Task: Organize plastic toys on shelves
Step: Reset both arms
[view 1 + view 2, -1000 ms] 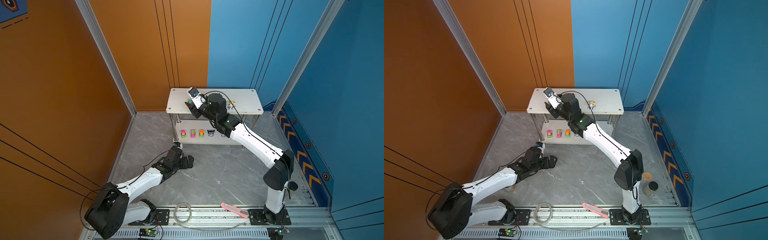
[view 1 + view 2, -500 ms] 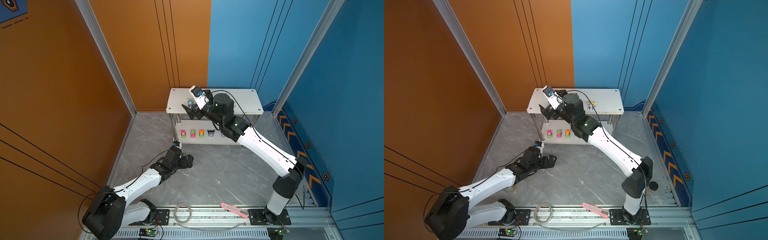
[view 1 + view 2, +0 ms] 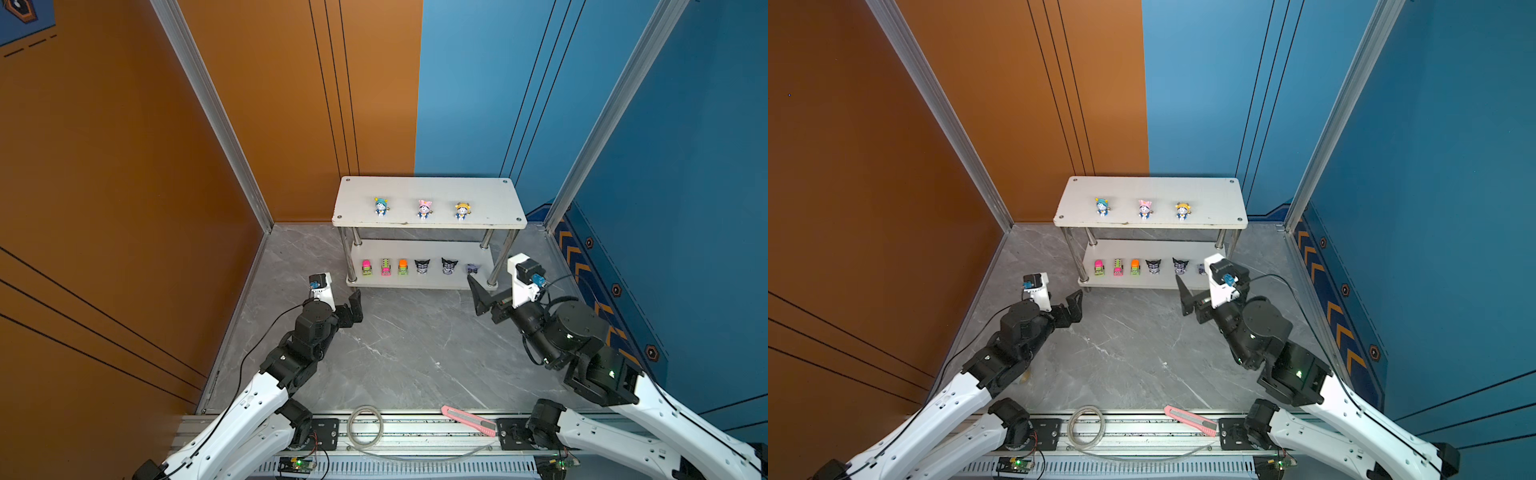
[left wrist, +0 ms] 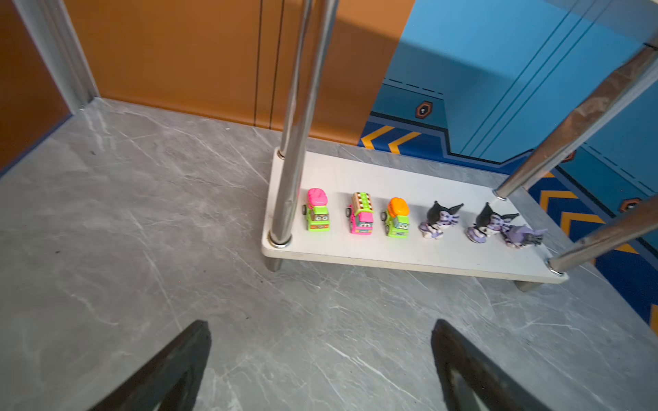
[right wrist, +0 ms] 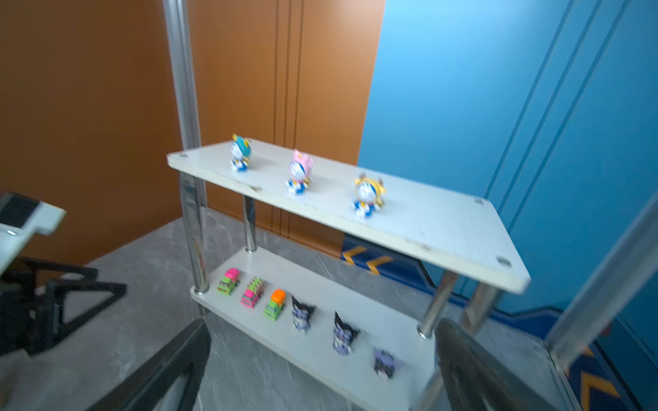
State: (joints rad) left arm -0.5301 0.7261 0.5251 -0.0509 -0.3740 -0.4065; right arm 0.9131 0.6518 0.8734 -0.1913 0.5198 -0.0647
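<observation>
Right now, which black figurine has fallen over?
The end figurine, farthest from the trucks: it lies on its side; the other two stand upright.

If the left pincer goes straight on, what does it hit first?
For the left pincer, probably the lower shelf's front edge by the chrome leg, then the pink-topped truck; bare floor between, depth unclear.

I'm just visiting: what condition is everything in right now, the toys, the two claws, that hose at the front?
Left claw: open, empty.
Right claw: open, empty.
Hatted figurines: three, upright on top shelf.
Trucks: three, on their wheels, lower shelf.
Black-purple figurines: two upright, third figurine toppled.
Tubing: coiled.
</observation>
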